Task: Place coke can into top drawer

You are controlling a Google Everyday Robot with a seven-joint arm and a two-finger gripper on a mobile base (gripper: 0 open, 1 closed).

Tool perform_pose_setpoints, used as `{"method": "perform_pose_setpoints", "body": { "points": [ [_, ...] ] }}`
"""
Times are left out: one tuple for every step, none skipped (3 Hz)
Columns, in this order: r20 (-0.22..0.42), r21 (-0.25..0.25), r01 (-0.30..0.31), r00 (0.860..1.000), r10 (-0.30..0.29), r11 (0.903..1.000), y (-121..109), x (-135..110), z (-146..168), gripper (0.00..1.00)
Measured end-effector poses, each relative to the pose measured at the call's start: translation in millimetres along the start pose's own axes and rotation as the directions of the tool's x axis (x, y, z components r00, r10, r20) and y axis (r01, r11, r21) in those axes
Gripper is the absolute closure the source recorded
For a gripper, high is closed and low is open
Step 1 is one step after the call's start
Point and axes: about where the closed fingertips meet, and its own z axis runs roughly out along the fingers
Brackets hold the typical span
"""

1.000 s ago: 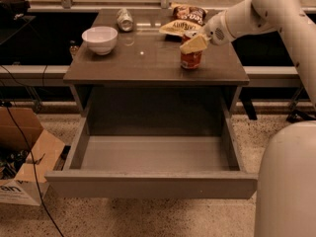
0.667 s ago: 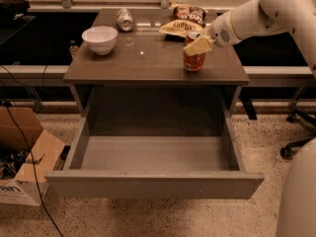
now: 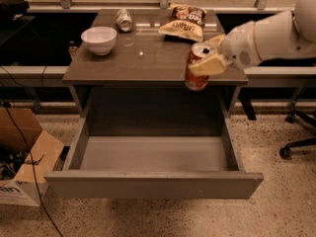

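Note:
The coke can (image 3: 196, 75) is a small red can with a silver top and pull tab. My gripper (image 3: 210, 59) is shut on it and holds it in the air, in front of the cabinet top's front right edge and above the back right part of the open top drawer (image 3: 153, 181). The can is tilted a little. The drawer is pulled fully out; its grey inside holds nothing that I can see. My white arm (image 3: 266, 38) reaches in from the right.
On the cabinet top (image 3: 148, 58) stand a white bowl (image 3: 99, 39), a silver-grey can lying on its side (image 3: 124, 19) and a chip bag (image 3: 184, 21). A cardboard box (image 3: 24, 157) sits on the floor at left, an office chair base (image 3: 298, 137) at right.
The can has left the cabinet top; my gripper has carried it forward past the front edge, over the open drawer. The view has not shifted.

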Motion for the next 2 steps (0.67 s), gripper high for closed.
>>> {"method": "perform_pose_setpoints", "body": {
  "points": [
    [-0.001,-0.060,-0.007,1.000,0.007,0.9982,52,30,17,1.00],
    [-0.029,-0.083,-0.046,0.999,0.044,0.9955,72,70,57,1.00]
  ]
}}
